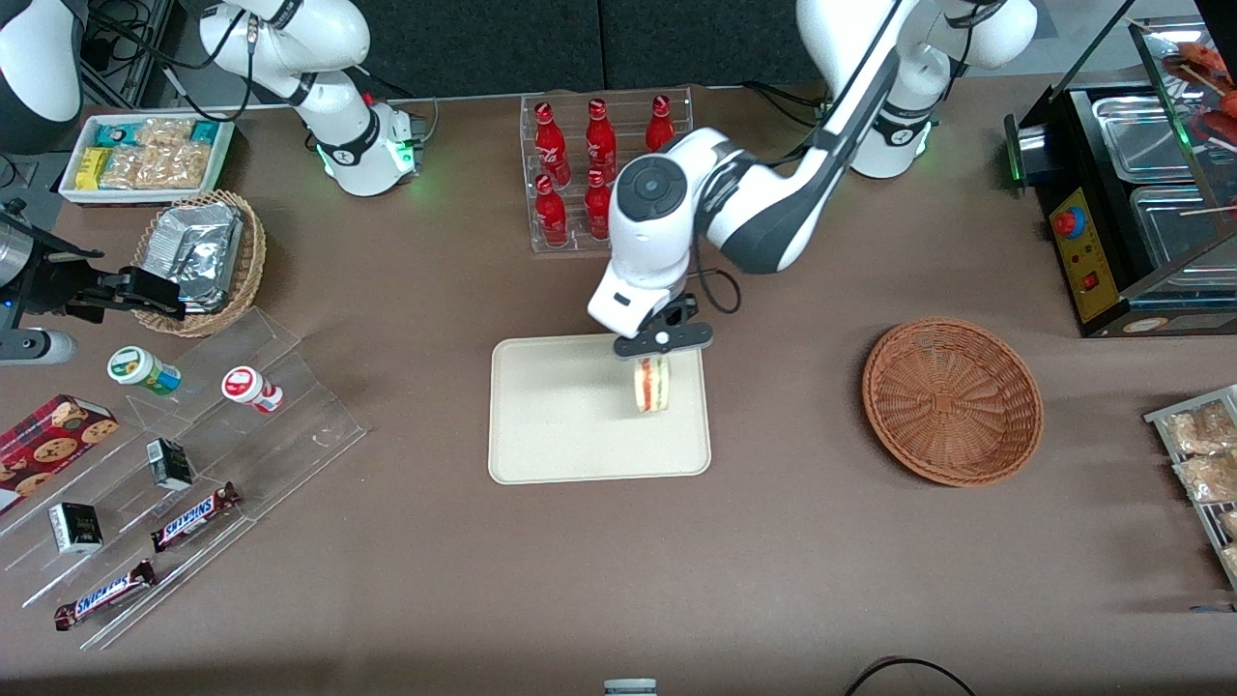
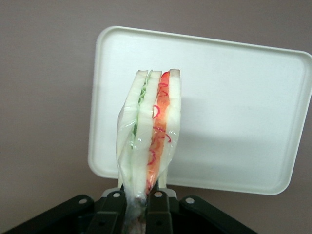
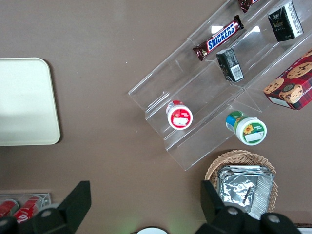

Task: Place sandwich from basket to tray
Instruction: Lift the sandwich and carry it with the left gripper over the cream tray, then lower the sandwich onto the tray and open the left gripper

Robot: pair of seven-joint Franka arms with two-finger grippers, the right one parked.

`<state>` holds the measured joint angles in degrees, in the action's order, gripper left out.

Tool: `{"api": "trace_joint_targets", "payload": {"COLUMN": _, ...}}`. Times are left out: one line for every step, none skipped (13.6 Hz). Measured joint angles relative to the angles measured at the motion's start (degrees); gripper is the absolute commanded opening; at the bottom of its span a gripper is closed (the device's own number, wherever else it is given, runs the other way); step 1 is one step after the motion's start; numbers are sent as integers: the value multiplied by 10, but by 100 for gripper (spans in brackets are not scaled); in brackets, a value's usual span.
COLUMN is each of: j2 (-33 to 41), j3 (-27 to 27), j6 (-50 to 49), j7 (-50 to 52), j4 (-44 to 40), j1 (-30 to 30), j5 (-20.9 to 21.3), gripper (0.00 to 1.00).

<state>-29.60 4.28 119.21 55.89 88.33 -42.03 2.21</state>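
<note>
end effector (image 1: 653, 360) pinching sandwich (image 1: 651, 384) over tray (image 1: 560, 435) | basket (image 1: 952, 400) empty | lower gently, then let go

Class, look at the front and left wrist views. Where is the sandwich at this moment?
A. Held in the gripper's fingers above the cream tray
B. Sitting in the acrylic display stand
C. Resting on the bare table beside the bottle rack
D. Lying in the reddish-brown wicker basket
A: the gripper is shut on the sandwich, which hangs over the tray, and the basket holds nothing.
</note>
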Motion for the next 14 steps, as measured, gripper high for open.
{"api": "trace_joint_targets", "payload": {"j2": -22, "j3": 0, "j6": 15, "j7": 0, "j4": -12, "j1": -5, "j5": 0, "gripper": 4}}
{"api": "trace_joint_targets", "payload": {"j2": -42, "j3": 0, "j6": 31, "j7": 0, "j4": -21, "j1": -10, "j5": 0, "gripper": 4}}
{"api": "trace_joint_targets", "payload": {"j2": -59, "j3": 0, "j6": 47, "j7": 0, "j4": -27, "j1": -17, "j5": 0, "gripper": 4}}
{"api": "trace_joint_targets", "payload": {"j2": -74, "j3": 0, "j6": 63, "j7": 0, "j4": -31, "j1": -23, "j5": 0, "gripper": 4}}
{"api": "trace_joint_targets", "payload": {"j2": -86, "j3": 0, "j6": 78, "j7": 0, "j4": -33, "j1": -27, "j5": 0, "gripper": 4}}
{"api": "trace_joint_targets", "payload": {"j2": -96, "j3": 0, "j6": 86, "j7": 0, "j4": -34, "j1": -31, "j5": 1, "gripper": 4}}
{"api": "trace_joint_targets", "payload": {"j2": -103, "j3": 0, "j6": 89, "j7": 0, "j4": -34, "j1": -34, "j5": 1, "gripper": 4}}
{"api": "trace_joint_targets", "payload": {"j2": -108, "j3": -1, "j6": 90, "j7": 4, "j4": -34, "j1": -37, "j5": 1, "gripper": 4}}
{"api": "trace_joint_targets", "payload": {"j2": -110, "j3": -1, "j6": 90, "j7": 13, "j4": -34, "j1": -37, "j5": 3, "gripper": 4}}
{"api": "trace_joint_targets", "payload": {"j2": -112, "j3": -2, "j6": 90, "j7": 21, "j4": -34, "j1": -37, "j5": 7, "gripper": 4}}
{"api": "trace_joint_targets", "payload": {"j2": -114, "j3": -3, "j6": 90, "j7": 34, "j4": -34, "j1": -37, "j5": 13, "gripper": 4}}
{"api": "trace_joint_targets", "payload": {"j2": -116, "j3": -3, "j6": 90, "j7": 46, "j4": -34, "j1": -37, "j5": 20, "gripper": 4}}
{"api": "trace_joint_targets", "payload": {"j2": -118, "j3": -4, "j6": 90, "j7": 56, "j4": -34, "j1": -37, "j5": 25, "gripper": 4}}
{"api": "trace_joint_targets", "payload": {"j2": -119, "j3": -4, "j6": 90, "j7": 59, "j4": -34, "j1": -37, "j5": 27, "gripper": 6}}
